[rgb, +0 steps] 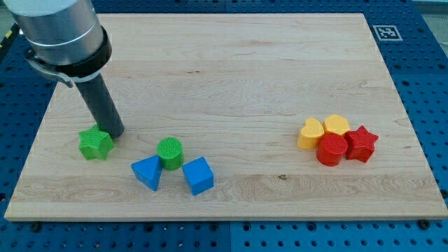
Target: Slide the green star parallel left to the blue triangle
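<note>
claw-less tip [114, 133] touches green star [95, 143] on wooden board [238, 70], blue pegboard [427, 84] around.

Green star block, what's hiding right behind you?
Behind the green star, toward the view's top, stands my dark rod; my tip sits at the star's upper right edge. The rod covers a bit of the wooden board, so nothing there can be checked.
</note>
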You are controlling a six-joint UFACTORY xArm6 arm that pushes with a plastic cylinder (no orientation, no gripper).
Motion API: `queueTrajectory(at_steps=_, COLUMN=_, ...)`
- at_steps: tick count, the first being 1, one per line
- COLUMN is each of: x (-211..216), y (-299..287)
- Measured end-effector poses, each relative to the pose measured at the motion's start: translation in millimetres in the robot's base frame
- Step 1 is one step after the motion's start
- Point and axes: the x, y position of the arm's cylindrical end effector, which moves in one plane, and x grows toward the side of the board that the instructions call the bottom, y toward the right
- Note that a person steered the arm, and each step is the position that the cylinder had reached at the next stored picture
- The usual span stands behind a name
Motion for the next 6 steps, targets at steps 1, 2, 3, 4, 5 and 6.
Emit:
queueTrajectory(at_steps=1, x=0, y=0)
queueTrajectory(at_steps=2, x=-9, y=0)
queueTrajectory(at_steps=3, x=-21, y=-12)
queueTrajectory(at_steps=4, x=-20, y=-21)
queueTrajectory(at_steps=5, x=-2, y=-20)
queueTrajectory(at_steps=6, x=21, y=-20)
